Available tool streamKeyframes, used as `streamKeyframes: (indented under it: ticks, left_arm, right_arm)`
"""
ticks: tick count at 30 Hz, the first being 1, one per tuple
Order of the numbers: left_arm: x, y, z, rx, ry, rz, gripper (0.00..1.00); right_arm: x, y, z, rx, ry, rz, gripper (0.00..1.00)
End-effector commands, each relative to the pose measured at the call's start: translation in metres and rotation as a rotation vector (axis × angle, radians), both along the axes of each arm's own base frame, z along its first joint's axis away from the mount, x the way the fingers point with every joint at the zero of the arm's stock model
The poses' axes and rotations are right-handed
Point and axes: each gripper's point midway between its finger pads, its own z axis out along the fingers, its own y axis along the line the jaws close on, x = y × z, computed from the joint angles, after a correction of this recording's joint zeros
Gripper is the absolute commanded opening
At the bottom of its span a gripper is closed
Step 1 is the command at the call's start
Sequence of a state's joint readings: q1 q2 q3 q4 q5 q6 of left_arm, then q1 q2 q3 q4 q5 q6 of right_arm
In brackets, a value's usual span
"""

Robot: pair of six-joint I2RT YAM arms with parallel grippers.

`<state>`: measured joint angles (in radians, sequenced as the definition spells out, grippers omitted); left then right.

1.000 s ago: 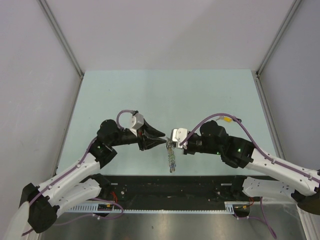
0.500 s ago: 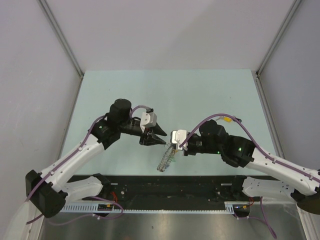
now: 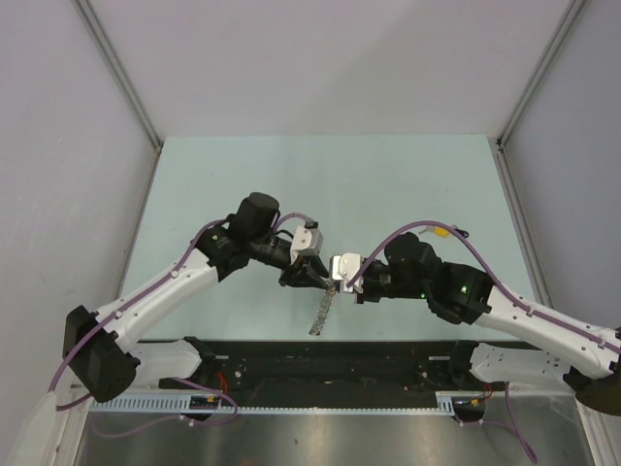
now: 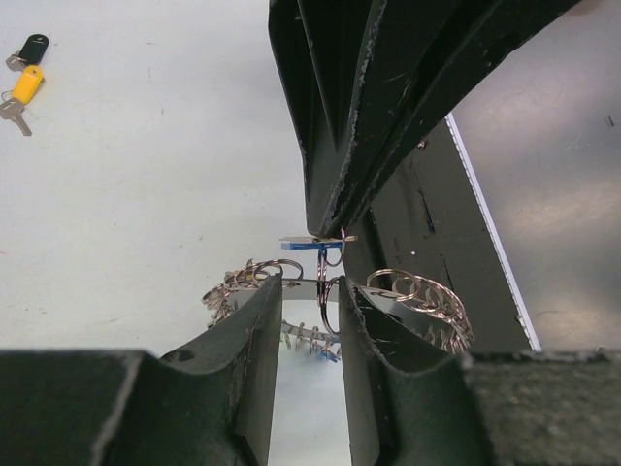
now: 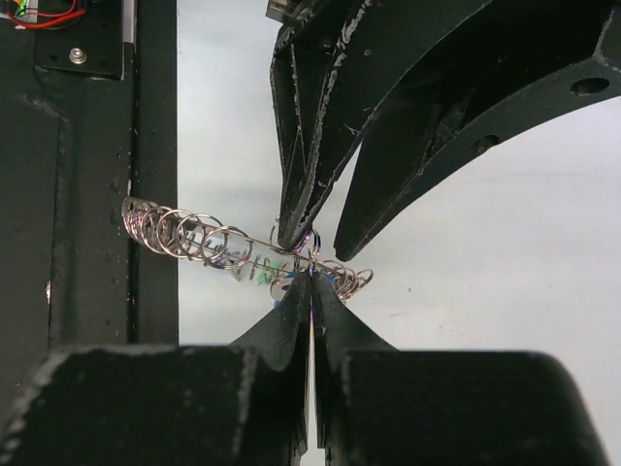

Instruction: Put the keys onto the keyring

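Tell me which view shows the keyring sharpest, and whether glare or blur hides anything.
Right wrist: keyring crisp, small glints on its coils, no blur there. Left wrist: coils sharp too, but its own near fingers are dark and soft. Top external: evenly lit, no glare, keyring too small for detail.

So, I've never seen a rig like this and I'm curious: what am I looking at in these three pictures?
These are two robot arms bolted to a table, each ending in a two-finger gripper. One picture looks down from above; the other two come from wrist cameras, each showing its own fingers at the bottom. The right gripper is shut on a coiled keyring, which dangles from it. The left gripper has its jaws apart, astride the ring. Two keys, yellow and black, lie on the table.
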<state>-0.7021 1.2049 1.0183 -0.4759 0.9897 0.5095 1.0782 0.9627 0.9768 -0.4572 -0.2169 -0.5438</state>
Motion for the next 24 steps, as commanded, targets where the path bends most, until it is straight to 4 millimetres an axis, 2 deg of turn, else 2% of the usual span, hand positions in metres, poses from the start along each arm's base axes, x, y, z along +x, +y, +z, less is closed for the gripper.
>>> streamKeyframes:
  ticks: [1,4,5,8,15,16,18,19,20,21,22,23,24]
  left_arm:
    - [-0.017,-0.002,0.017,-0.049,0.002,-0.094,0.31]
    - [-0.019,-0.003,0.016,-0.047,0.016,-0.100,0.21]
    - [-0.019,-0.003,0.017,-0.051,0.017,-0.101,0.14]
    - [-0.017,-0.004,0.017,-0.050,0.028,-0.083,0.00]
    - [-0.016,-0.001,0.028,-0.114,0.064,0.038,0.00]
    - [-0.011,-0.004,0.038,-0.159,0.034,0.059,0.00]
    - [-0.015,-0.001,0.043,-0.194,0.071,0.098,0.00]
    - [-0.012,-0.004,0.057,-0.262,0.026,0.095,0.00]
    - [-0.016,-0.002,0.054,-0.274,0.083,0.118,0.00]
    - [-0.014,-0.005,0.066,-0.337,0.051,0.119,0.00]
    - [-0.012,-0.005,0.060,-0.347,0.066,0.143,0.00]
    - [-0.013,-0.005,0.064,-0.365,0.100,0.160,0.00]
    - [-0.012,-0.006,0.074,-0.418,0.073,0.161,0.00]
  right_arm:
    - [0.000,0.010,0.037,0.093,-0.053,0.022,0.00]
    - [0.000,0.011,0.037,0.094,-0.053,0.023,0.00]
    - [0.000,0.010,0.037,0.093,-0.051,0.023,0.00]
    - [0.000,0.009,0.036,0.090,-0.047,0.018,0.00]
    - [0.003,-0.009,0.035,0.073,-0.038,-0.058,0.00]
    - [0.003,-0.012,0.034,0.071,-0.035,-0.069,0.00]
    - [0.001,-0.017,0.033,0.080,-0.025,-0.081,0.00]
    - [0.000,-0.017,0.032,0.082,-0.019,-0.084,0.00]
    - [-0.001,-0.017,0.031,0.088,-0.016,-0.083,0.00]
    - [-0.003,-0.017,0.026,0.087,0.002,-0.081,0.00]
    - [-0.003,-0.016,0.025,0.096,0.006,-0.079,0.00]
    - [-0.004,-0.015,0.024,0.105,0.013,-0.076,0.00]
    - [-0.007,-0.013,0.016,0.099,0.034,-0.070,0.00]
